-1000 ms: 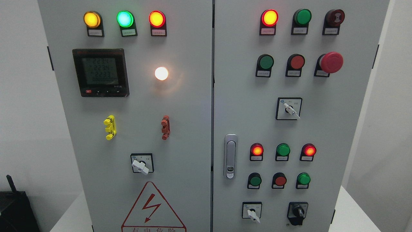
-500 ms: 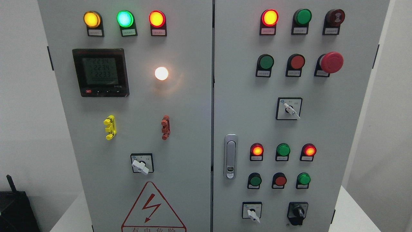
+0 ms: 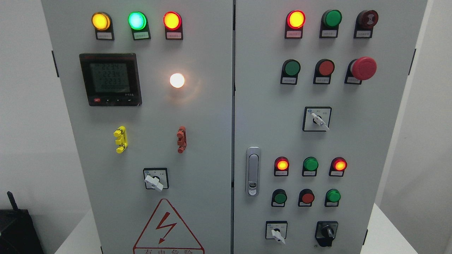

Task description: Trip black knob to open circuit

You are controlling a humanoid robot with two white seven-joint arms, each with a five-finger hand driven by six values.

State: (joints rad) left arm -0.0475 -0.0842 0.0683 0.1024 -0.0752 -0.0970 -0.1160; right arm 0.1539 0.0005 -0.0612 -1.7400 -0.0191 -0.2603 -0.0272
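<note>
The black knob [image 3: 328,232] sits at the lower right corner of the right cabinet door [image 3: 353,141], just right of a white-handled selector switch [image 3: 277,233], below a row of green, red and green buttons. Its pointer stands roughly upright. Neither robot hand appears in view, so their finger state cannot be told. Nothing touches the knob. On the left door [image 3: 204,141], a digital meter [image 3: 110,79] is lit, with a glowing white lamp [image 3: 177,80] to its right.
</note>
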